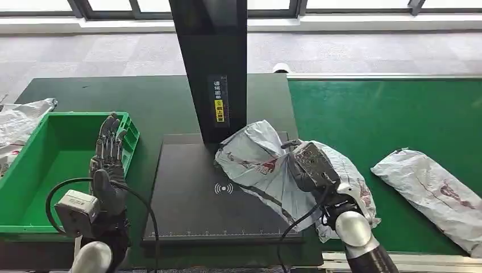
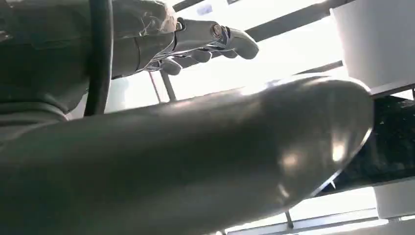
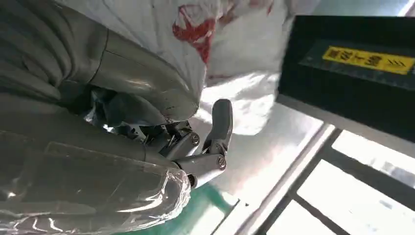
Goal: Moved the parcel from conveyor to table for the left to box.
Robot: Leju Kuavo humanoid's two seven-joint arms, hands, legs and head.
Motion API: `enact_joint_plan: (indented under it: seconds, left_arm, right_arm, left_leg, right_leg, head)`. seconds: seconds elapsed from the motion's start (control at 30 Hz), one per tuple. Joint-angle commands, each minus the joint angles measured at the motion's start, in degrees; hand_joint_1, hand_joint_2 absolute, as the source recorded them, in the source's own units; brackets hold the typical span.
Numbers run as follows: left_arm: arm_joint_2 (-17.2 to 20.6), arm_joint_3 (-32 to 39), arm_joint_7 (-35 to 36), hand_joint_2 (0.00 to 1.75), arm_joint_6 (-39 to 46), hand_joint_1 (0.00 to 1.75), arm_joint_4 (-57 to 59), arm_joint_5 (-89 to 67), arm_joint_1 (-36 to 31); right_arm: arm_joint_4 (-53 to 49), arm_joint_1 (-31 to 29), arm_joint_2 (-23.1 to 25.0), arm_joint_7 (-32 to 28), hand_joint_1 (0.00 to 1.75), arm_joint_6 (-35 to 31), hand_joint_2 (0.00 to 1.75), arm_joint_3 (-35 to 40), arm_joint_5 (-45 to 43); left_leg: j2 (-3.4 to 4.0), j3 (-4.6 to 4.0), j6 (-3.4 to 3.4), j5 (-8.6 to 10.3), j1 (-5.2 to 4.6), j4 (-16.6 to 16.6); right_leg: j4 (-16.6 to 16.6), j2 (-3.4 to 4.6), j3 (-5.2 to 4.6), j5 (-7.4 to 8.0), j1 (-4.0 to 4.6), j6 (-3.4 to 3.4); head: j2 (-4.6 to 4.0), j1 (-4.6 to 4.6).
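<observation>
A crumpled white parcel bag with red print [image 1: 267, 168] lies across the right part of the black scanning plate [image 1: 187, 199], its right end over the conveyor edge. My right hand [image 1: 310, 162] grips this parcel from its right side; in the right wrist view the fingers [image 3: 215, 142] press against the white bag [image 3: 195, 29]. My left hand [image 1: 108, 156] is raised over the right rim of the green box [image 1: 34, 170], fingers straight and apart, holding nothing; its fingers [image 2: 210, 41] show against the bright window in the left wrist view.
A second white parcel [image 1: 435, 190] lies on the green conveyor belt [image 1: 369, 119] at the right. A black post [image 1: 213, 62] with a yellow label rises behind the plate. More white bags [image 1: 20, 122] lie left of the box.
</observation>
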Motion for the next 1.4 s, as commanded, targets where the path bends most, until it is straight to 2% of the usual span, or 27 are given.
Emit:
enact_joint_plan:
  seconds: [0.03,0.3,0.47,0.67,0.87,1.03,1.23,1.4]
  left_arm:
    - [0.5,0.5,0.5,0.00,-0.3,0.00,3.3,-0.2,-2.2]
    - [0.4,1.0,1.0,0.00,-1.7,0.00,2.6,-0.8,-1.5]
    - [-0.2,1.1,1.4,0.00,-2.3,0.00,2.0,-1.8,-1.4]
    - [-0.5,0.6,2.1,0.00,-2.6,0.00,2.2,-2.7,-2.0]
    - [-0.4,0.2,1.9,0.00,-2.1,0.00,2.6,-2.3,-2.4]
    - [-0.8,-0.1,2.6,0.00,-3.0,0.00,2.9,-2.1,-3.2]
    - [-0.9,-0.1,2.6,0.00,-3.3,0.00,3.2,-1.9,-3.4]
    - [-0.8,-0.7,2.6,0.00,-3.5,0.00,4.0,-1.6,-4.3]
  right_arm:
    - [6.2,-3.5,-1.6,0.4,1.75,0.5,1.75,4.1,-0.6]
    - [9.0,-4.8,-1.1,2.8,1.75,4.6,1.75,6.1,-2.4]
    - [13.2,-6.8,1.7,-0.9,1.75,5.5,1.75,6.5,-4.9]
    - [18.1,-12.2,4.1,-1.2,1.75,4.2,1.75,7.3,-3.3]
    - [22.3,-15.8,4.2,-0.8,1.75,3.1,1.75,6.8,-2.2]
    - [29.1,-21.1,3.8,2.4,1.75,3.2,1.75,7.8,5.0]
    - [30.5,-20.9,4.7,1.7,1.75,5.1,1.75,6.4,2.8]
    - [32.0,-21.5,5.6,0.7,1.75,7.1,1.75,8.0,0.8]
  left_leg:
    - [0.13,0.03,0.09,0.09,-0.06,-0.1]
    - [0.13,0.05,0.05,0.03,-0.05,-0.1]
    - [0.21,0.04,0.06,0.05,-0.03,-0.1]
    - [0.29,-0.02,0.03,0.09,-0.05,-0.1]
    - [0.20,-0.04,0.05,0.14,-0.04,-0.1]
    - [0.16,-0.07,0.08,0.16,-0.07,-0.1]
    - [0.17,-0.08,0.14,0.39,-0.12,-0.3]
    - [0.13,-0.07,0.06,0.20,-0.06,-0.1]
  right_leg:
    - [-0.1,0.12,-0.03,0.12,-0.05,0.04]
    - [0.0,0.14,0.00,0.07,-0.04,0.02]
    - [-0.1,0.21,-0.02,0.12,-0.03,0.02]
    - [0.0,0.29,-0.11,0.17,-0.05,0.01]
    - [0.0,0.20,-0.11,0.18,-0.04,0.01]
    - [0.0,0.16,-0.12,0.20,-0.06,0.06]
    - [-0.3,0.17,-0.16,0.43,-0.10,0.11]
    - [0.0,0.14,-0.12,0.26,-0.06,0.08]
  head:
    - [0.00,0.00]
    - [0.00,0.00]
    - [0.02,0.00]
    - [0.00,0.00]
    - [0.00,0.00]
    - [0.00,0.00]
    - [0.00,0.00]
    - [0.00,0.00]
